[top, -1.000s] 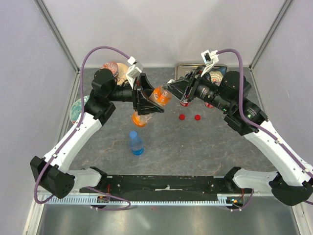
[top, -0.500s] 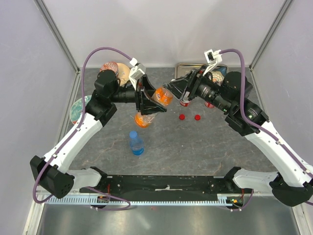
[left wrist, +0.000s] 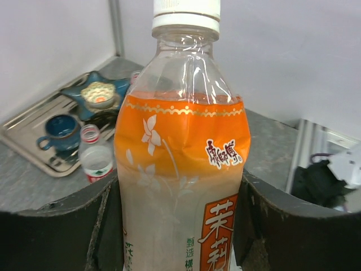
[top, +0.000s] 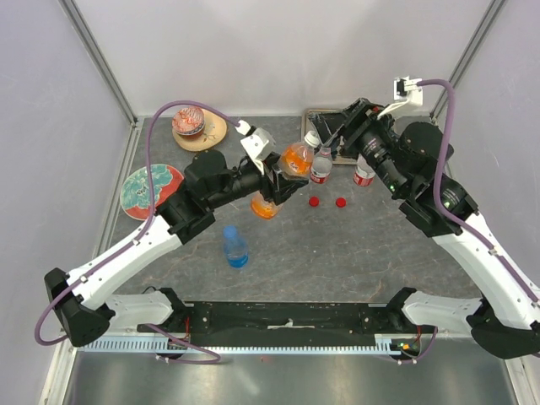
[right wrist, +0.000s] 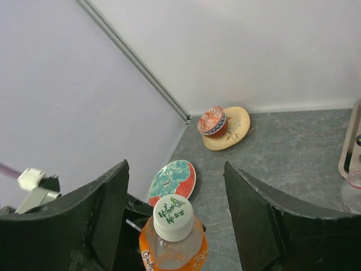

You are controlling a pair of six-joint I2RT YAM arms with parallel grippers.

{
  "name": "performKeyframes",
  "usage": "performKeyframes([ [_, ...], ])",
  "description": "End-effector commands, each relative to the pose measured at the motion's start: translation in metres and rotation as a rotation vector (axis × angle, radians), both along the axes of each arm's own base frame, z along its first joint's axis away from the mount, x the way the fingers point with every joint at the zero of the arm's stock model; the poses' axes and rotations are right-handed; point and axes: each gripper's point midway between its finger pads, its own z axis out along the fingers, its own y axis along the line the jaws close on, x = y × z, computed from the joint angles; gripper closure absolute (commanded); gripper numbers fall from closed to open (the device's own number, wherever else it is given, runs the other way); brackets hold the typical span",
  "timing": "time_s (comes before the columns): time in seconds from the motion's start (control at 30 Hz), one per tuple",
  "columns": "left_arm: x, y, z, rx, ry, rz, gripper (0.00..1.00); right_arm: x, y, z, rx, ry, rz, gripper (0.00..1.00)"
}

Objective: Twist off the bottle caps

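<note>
The orange tea bottle [top: 294, 159] is clamped at mid-body between the 2 fingers [left wrist: 104, 226] of the left gripper [top: 281, 180] and is held tilted, neck toward the back right. Its base is clear of the table [top: 354, 253]. The white cap [right wrist: 173, 217] is seated on the neck, with green print visible on its top. The right gripper [right wrist: 175, 186] is positioned above the cap with its jaws spread wide, 1 on each side, and no contact with the cap is seen. 2 clear red-labelled bottles [top: 321, 166] [top: 363, 171] are standing just in front of the metal tray [top: 314, 113]; the neck of the nearer one is seen open in the left wrist view. 2 red caps [top: 313, 202] [top: 340, 202] are lying on the table close in front of those bottles, apart from each other. A blue bottle [top: 237, 251] with its blue cap [top: 229, 230] on is standing well apart, nearer the arm bases. A blue cup [left wrist: 59, 129] is recorded in the tray.
</note>
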Motion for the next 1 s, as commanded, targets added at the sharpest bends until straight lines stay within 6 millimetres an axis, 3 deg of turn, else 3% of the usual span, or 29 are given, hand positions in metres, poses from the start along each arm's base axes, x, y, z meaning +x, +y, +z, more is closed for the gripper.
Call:
performKeyframes([
  [0.0,0.027,0.017,0.014,-0.007,-0.124,0.252,0.54,0.01,-0.004,-0.003,0.029,0.044,-0.062,0.26],
  [0.4,0.028,0.017,0.011,0.018,-0.167,0.317,0.54,0.019,0.02,-0.028,0.003,0.103,0.005,0.32],
  [0.57,0.027,0.018,0.012,0.017,-0.172,0.318,0.54,0.017,0.023,-0.031,0.002,0.105,0.023,0.39],
  [0.97,0.027,0.018,0.013,0.017,-0.172,0.317,0.54,0.019,0.03,-0.043,-0.02,0.124,0.045,0.43],
])
